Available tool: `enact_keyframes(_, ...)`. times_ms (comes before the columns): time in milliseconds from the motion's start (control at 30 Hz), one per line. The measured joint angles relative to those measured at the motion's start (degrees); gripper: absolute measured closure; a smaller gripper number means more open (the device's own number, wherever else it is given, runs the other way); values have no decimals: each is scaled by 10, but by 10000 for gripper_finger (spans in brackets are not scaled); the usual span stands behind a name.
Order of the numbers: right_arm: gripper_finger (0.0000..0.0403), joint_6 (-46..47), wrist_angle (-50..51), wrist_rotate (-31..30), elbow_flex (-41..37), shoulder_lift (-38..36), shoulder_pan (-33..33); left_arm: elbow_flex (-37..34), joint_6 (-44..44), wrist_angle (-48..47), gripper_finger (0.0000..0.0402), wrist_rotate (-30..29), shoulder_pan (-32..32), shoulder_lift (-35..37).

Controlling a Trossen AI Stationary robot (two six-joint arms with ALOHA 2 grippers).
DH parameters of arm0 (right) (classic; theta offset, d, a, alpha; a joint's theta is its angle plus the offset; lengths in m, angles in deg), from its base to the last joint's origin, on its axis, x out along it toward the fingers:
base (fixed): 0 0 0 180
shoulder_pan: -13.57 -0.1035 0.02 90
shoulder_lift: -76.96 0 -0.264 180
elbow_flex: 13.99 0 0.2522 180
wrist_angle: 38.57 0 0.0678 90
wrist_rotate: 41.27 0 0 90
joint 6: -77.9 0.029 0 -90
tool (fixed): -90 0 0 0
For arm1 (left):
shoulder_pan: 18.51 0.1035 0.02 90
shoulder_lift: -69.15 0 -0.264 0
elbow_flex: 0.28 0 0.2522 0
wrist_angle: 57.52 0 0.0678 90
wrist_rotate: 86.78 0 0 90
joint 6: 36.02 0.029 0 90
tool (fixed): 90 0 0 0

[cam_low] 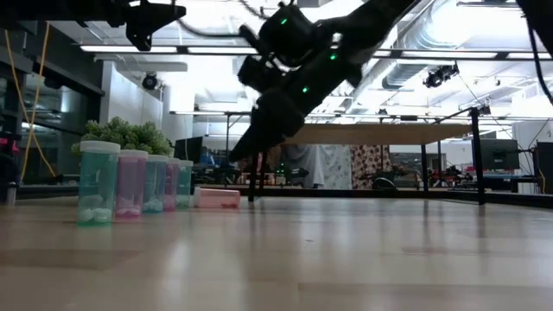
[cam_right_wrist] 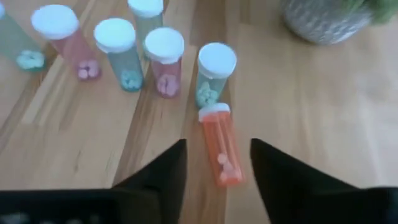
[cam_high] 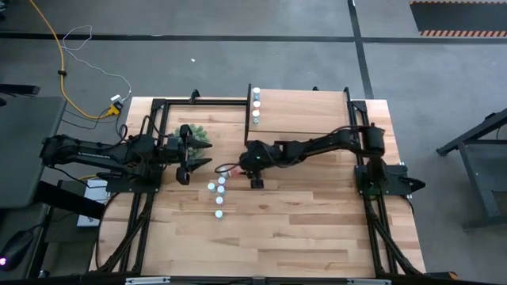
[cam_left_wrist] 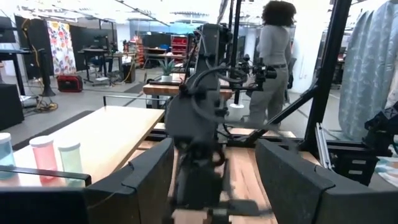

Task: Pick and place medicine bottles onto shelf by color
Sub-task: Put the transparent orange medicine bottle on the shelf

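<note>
Several upright medicine bottles (cam_right_wrist: 127,53) with white caps and teal or pink bodies stand in a cluster on the table (cam_high: 219,198). One orange bottle (cam_right_wrist: 221,146) lies on its side beside them, also seen low on the table (cam_low: 216,198). Several more bottles (cam_high: 256,107) stand on the light-wood shelf (cam_high: 305,111). My right gripper (cam_right_wrist: 217,144) is open and hovers above the lying orange bottle, a finger on either side of it, touching nothing (cam_high: 253,170). My left gripper (cam_left_wrist: 214,155) is open and waits near the plant (cam_high: 186,165).
A bushy green plant in a grey pot (cam_right_wrist: 323,18) stands on the table just beyond the bottles (cam_high: 196,134). The shelf's black side supports (cam_high: 352,119) rise from the table. A person (cam_left_wrist: 273,56) stands in the room behind. Bare tabletop lies toward the near edge (cam_high: 277,237).
</note>
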Motion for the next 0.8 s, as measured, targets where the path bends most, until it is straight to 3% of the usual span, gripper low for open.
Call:
enact_keyframes(133,174,-21,25,15,35,41,5,0,0,-2,186,0,0,0)
enact_keyframes(267,144,-41,19,0,51,65,7,0,0,-2,186,0,0,0)
enact_keyframes(667,140,-39,25,-7,44,77,17,0,0,-2,186,0,0,0)
enact_keyframes(800,158,-36,24,5,43,87,17,0,-1,-2,186,0,0,0)
